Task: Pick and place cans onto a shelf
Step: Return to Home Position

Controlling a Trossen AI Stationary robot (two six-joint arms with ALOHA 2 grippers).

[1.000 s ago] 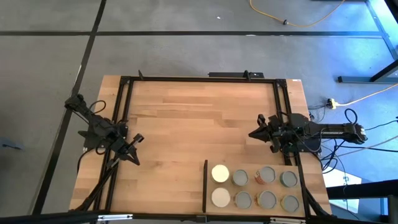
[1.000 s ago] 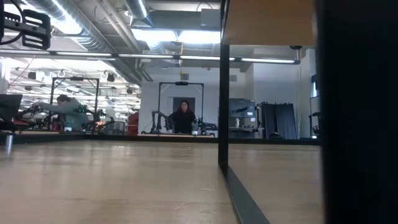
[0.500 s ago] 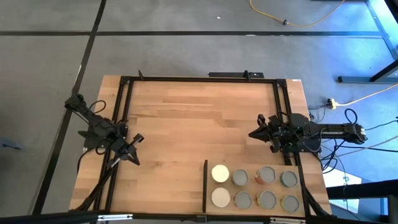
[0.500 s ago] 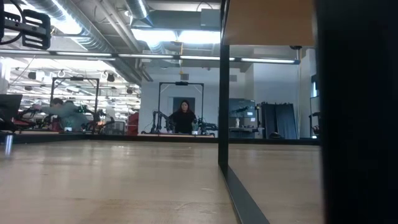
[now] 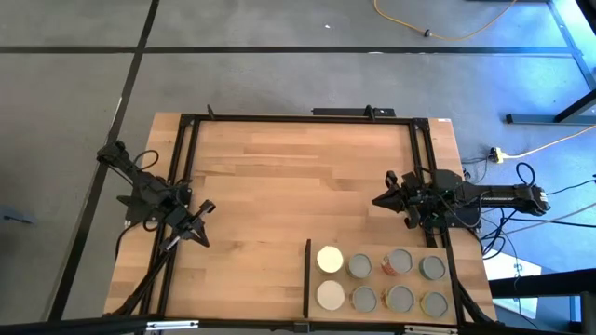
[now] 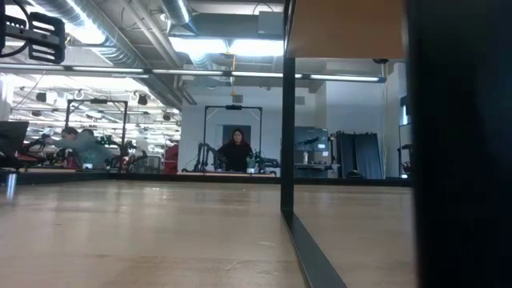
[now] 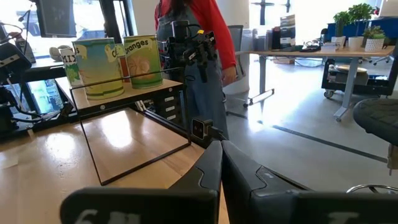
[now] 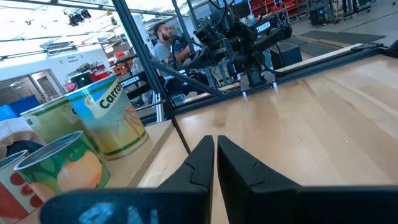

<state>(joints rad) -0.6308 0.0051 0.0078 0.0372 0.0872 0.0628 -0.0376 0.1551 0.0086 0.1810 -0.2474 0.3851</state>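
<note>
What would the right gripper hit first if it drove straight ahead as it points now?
Nothing close: the right gripper points across the table toward the left arm on the far side. The cans sit beside that line. Its tilt is unclear.

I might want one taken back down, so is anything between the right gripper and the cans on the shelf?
Nothing visible does. The right gripper, shut, sits over bare tabletop beside the shelf, with only open wood between it and the eight cans.
</note>
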